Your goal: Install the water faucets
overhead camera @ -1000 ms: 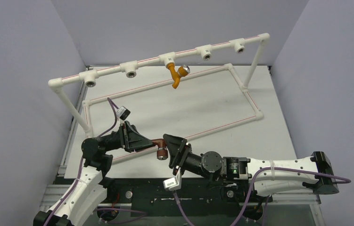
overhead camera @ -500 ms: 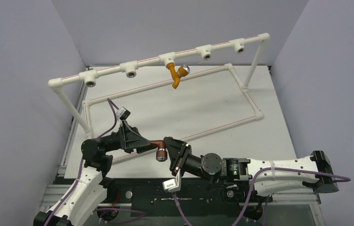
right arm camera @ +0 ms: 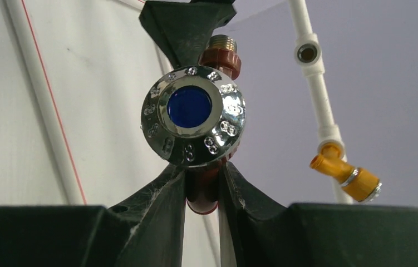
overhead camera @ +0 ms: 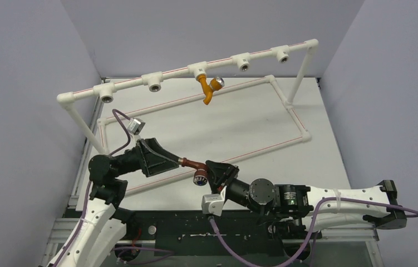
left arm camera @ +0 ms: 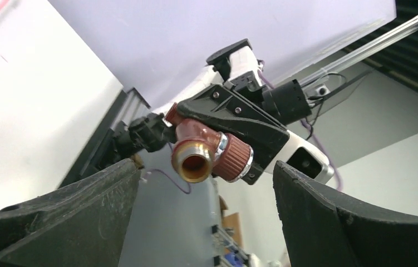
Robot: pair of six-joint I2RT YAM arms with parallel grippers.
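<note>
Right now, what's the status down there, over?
Left gripper open. Right gripper shut on red-brown faucet, not yet installed. Orange faucet already in pipe rail. Nothing seen blocking.

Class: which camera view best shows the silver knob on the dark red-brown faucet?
Right wrist: the knob faces the lens, its blue centre clear. Top external shows it tiny. Left wrist shows the faucet from its threaded inlet, the knob barely visible.

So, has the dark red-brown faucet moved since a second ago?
Yes. The dark red-brown faucet has shifted slightly right, closer below the mounted orange-yellow faucet.
</note>
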